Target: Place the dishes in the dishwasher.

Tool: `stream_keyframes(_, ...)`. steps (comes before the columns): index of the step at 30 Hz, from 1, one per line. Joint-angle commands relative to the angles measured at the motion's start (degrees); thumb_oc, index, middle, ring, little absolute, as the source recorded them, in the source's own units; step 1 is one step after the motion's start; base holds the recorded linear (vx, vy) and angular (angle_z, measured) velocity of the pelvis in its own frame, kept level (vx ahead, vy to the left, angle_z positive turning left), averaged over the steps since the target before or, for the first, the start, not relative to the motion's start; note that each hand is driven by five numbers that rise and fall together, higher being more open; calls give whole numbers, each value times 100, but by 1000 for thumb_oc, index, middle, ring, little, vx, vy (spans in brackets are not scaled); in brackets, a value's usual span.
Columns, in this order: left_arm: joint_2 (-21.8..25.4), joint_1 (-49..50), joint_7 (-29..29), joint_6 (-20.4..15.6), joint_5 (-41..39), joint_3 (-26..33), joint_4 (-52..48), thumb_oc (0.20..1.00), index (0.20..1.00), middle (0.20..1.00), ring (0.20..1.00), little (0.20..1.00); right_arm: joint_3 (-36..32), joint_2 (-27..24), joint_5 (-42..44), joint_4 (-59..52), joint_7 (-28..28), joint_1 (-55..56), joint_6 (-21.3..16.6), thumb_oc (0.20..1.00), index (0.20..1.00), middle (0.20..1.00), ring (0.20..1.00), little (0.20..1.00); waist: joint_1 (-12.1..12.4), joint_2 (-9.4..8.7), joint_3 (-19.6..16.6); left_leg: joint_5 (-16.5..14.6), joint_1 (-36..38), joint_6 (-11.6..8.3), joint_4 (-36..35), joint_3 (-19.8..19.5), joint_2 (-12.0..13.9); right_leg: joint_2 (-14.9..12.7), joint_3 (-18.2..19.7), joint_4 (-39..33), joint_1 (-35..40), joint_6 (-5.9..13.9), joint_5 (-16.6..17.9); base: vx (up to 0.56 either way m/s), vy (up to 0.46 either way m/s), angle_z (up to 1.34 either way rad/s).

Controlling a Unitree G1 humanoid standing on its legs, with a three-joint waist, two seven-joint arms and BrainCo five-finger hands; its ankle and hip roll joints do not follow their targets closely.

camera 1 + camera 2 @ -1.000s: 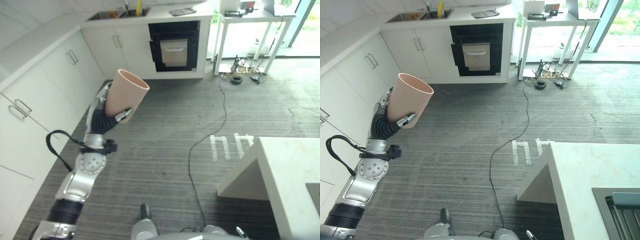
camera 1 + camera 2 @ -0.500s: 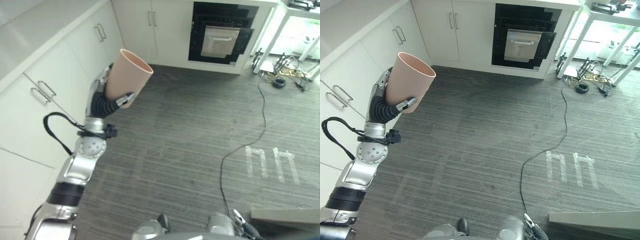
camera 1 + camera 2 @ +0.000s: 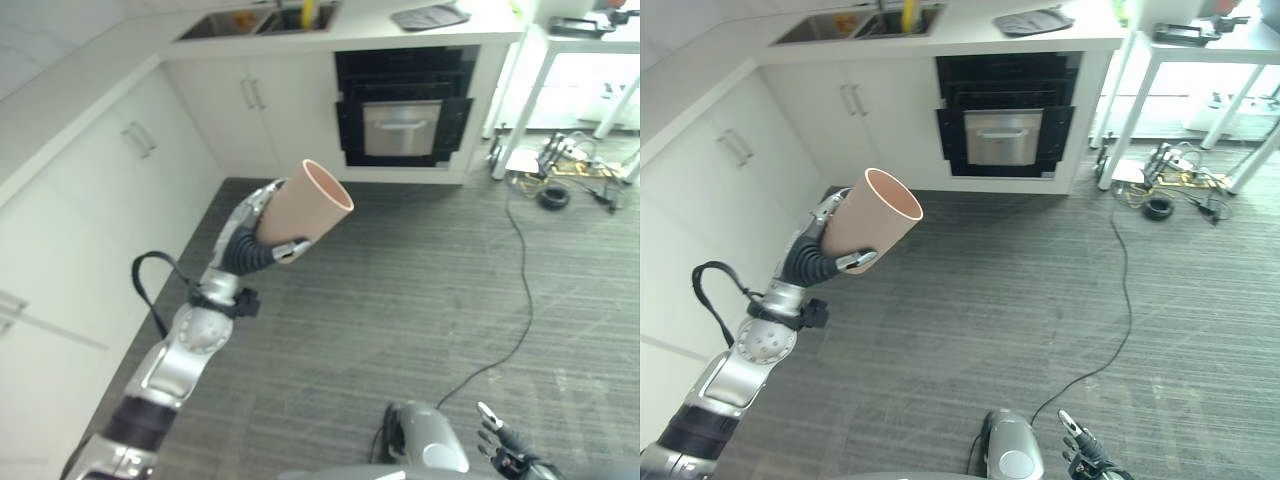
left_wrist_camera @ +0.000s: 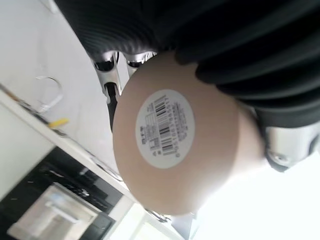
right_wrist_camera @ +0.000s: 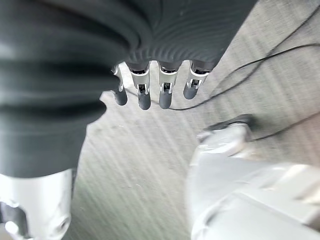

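Left hand (image 3: 262, 232) has its fingers and thumb wrapped round the lower part of a pink cup (image 3: 305, 205), held up in the air over the grey floor (image 3: 1020, 300), tilted with its open mouth up and toward the dishwasher (image 3: 402, 105). Fingers mostly hidden behind the cup wall; one thumb tip shows on the near side. Left wrist view shows the cup base with a barcode sticker (image 4: 165, 128), print too small to read. Dishwasher sits under the far counter (image 3: 970, 30), door looks partly open, inside too dark to make out. Sink (image 3: 250, 20) at the counter's left end, cut off by the frame edge. Right hand (image 3: 1080, 455) low at the bottom frame edge, fingers straight and relaxed, holding nothing.
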Motion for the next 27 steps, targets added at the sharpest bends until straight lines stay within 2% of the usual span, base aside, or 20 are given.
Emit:
stream_keyframes(1, 235, -648, -157, -232, -376, 462, 265, 200, 200, 200, 200, 200, 245, -52, 149, 44, 199, 269, -151, 1000, 1000, 1000, 1000, 1000, -20, -125, -202, -1410, -378, 578, -912, 755, -594, -76, -223, -1783, 1184, 959, 627, 543, -128, -21)
stream_keyframes(2, 221, -653, -78, -261, -312, 448, 333, 200, 200, 200, 200, 200, 266, -73, 14, 134, 281, 203, -171, 1000, 1000, 1000, 1000, 1000, 64, -140, -50, -1342, -594, 690, -1960, 789, -821, 17, -37, -1951, 1563, 994, 565, 510, -45, -19)
stream_keyframes(3, 217, -649, -66, -264, -304, 450, 336, 200, 200, 200, 200, 200, 271, -76, 9, 134, 282, 196, -171, 1000, 1000, 1000, 1000, 1000, 69, -155, -35, -1327, -550, 698, -2104, 832, -838, 3, -27, -1971, 1592, 1006, 561, 563, 84, -56)
stream_keyframes(4, 205, -603, 21, -267, -276, 436, 331, 200, 200, 200, 200, 200, 293, -93, 41, 129, 249, 172, -131, 1000, 1000, 1000, 1000, 1000, 87, -148, 5, -1145, -550, 669, -3057, 864, -912, 16, 12, -2042, 1674, 1060, 548, 336, 119, -95)
stream_keyframes(5, 191, -564, 63, -241, -264, 436, 295, 200, 200, 200, 200, 200, 319, -86, 81, 96, 173, 156, -74, 1000, 1000, 1000, 1000, 1000, 142, -114, 36, -770, -648, 684, -3768, 756, -1017, 36, 70, -2057, 1664, 1068, 631, 675, 222, -149)
stream_keyframes(6, 127, -394, 160, -317, -162, 469, 258, 200, 200, 200, 200, 200, 437, -85, 207, 53, 37, 139, 5, 1000, 1000, 1000, 1000, 1000, 296, -26, 92, -76, -931, 482, -4916, 243, -945, 87, 300, -2056, 1801, 1110, 591, 571, 200, -167)
stream_keyframes(7, 102, -358, 172, -350, -136, 483, 256, 200, 200, 200, 200, 200, 459, -81, 219, 55, 5, 130, 8, 1000, 1000, 1000, 1000, 1000, 329, -13, 101, -1, -1011, 460, -5073, 187, -902, 83, 331, -2035, 1824, 1114, 573, 743, 274, -176)
stream_keyframes(8, 43, -296, 233, -396, -54, 516, 275, 200, 200, 200, 200, 200, 502, -87, 169, 78, -16, 141, -24, 1000, 1000, 1000, 1000, 1000, 370, -35, 133, -50, -1259, 480, -5224, 256, -865, -8, 319, -1876, 1884, 1134, 458, 553, 263, -137)
stream_keyframes(10, -44, -243, 253, -478, 50, 619, 341, 200, 200, 200, 200, 200, 522, -56, 78, 30, -123, 103, 4, 1000, 1000, 1000, 1000, 1000, 391, -10, 110, -300, -1154, 548, -5111, 349, -876, -73, 296, -1474, 1894, 1179, 118, 577, 301, -79)
stream_keyframes(12, -2, -272, 94, -323, 79, 633, 339, 200, 200, 200, 200, 200, 452, -13, 194, 40, -307, 104, 137, 1000, 1000, 1000, 1000, 1000, 467, -40, 59, -638, -1166, 689, -4682, 324, -1059, -115, 305, -997, 2072, 1238, -314, 558, 264, -80)
stream_keyframes(13, -6, -315, 62, -321, 66, 612, 353, 200, 200, 200, 200, 200, 442, 5, 225, 44, -320, 127, 148, 1000, 1000, 1000, 1000, 1000, 465, -64, 20, -761, -1112, 686, -4648, 342, -1117, -141, 285, -921, 2112, 1266, -395, 411, 240, -106)
stream_keyframes(15, 12, -463, -38, -309, -4, 543, 376, 200, 200, 200, 200, 200, 379, 139, 19, -42, -366, 243, 135, 1000, 1000, 1000, 1000, 1000, 467, -129, -37, -1033, -912, 884, -4608, 511, -1371, -286, 149, -267, 2052, 1431, -361, 420, 300, 2)
stream_keyframes(16, 38, -543, -105, -330, 15, 492, 359, 200, 200, 200, 200, 200, 360, 290, -107, -220, -522, 354, 84, 1000, 1000, 1000, 1000, 1000, 482, -234, -73, -1269, -858, 1090, -4575, 591, -1694, -333, 125, 292, 2002, 1677, 4, 391, 282, 118)
stream_keyframes(18, 101, -642, -182, -294, 30, 410, 348, 200, 200, 200, 200, 200, 351, 430, -33, -305, -629, 417, 95, 1000, 1000, 1000, 1000, 1000, 525, -342, -127, -1452, -844, 1287, -4569, 613, -1994, -317, 177, 819, 1862, 2020, 637, 211, 176, 112)
stream_keyframes(19, 101, -642, -182, -294, 30, 410, 348, 200, 200, 200, 200, 200, 351, 430, -33, -305, -629, 417, 95, 1000, 1000, 1000, 1000, 1000, 525, -342, -127, -1452, -844, 1287, -4569, 613, -1994, -317, 177, 819, 1862, 2020, 637, 135, 187, 54)
stream_keyframes(20, 193, -709, -214, -274, -80, 372, 356, 200, 200, 200, 200, 200, 374, 524, -29, -290, -605, 442, 73, 1000, 1000, 1000, 1000, 1000, 541, -235, -149, -1406, -612, 1466, -4829, 647, -2087, -418, 113, 1441, 1224, 2130, 1179, 106, 172, 18)
stream_keyframes(21, 207, -708, -179, -283, -91, 366, 359, 200, 200, 200, 200, 200, 400, 532, -99, -290, -576, 447, 26, 1000, 1000, 1000, 1000, 1000, 510, -173, -120, -1402, -458, 1483, -4946, 622, -2088, -487, 47, 1512, 952, 2086, 1114, 125, 193, -5)
stream_keyframes(23, 215, -755, 35, -300, 44, 290, 413, 200, 200, 200, 200, 200, 486, 437, -90, -388, -529, 457, 9, 1000, 1000, 1000, 1000, 1000, 349, -29, 12, -1353, 82, 1418, -5387, 423, -2018, -565, -51, 908, 428, 1935, 903, 56, 28, -5)
stream_keyframes(24, 211, -794, 81, -286, 97, 256, 429, 200, 200, 200, 200, 200, 485, 402, -19, -399, -522, 462, 28, 1000, 1000, 1000, 1000, 1000, 298, -5, 55, -1346, 227, 1394, -5503, 334, -2000, -623, -36, 579, 356, 1917, 951, 47, -75, 6)
stream_keyframes(27, 224, -932, 236, -273, 250, 120, 513, 200, 200, 200, 200, 200, 373, 356, 71, -270, -384, 433, 34, 1000, 1000, 1000, 1000, 1000, 142, -6, 162, -1460, 643, 1390, -5885, 181, -1947, -905, 192, -698, 56, 2047, 1682, 63, -135, 47)
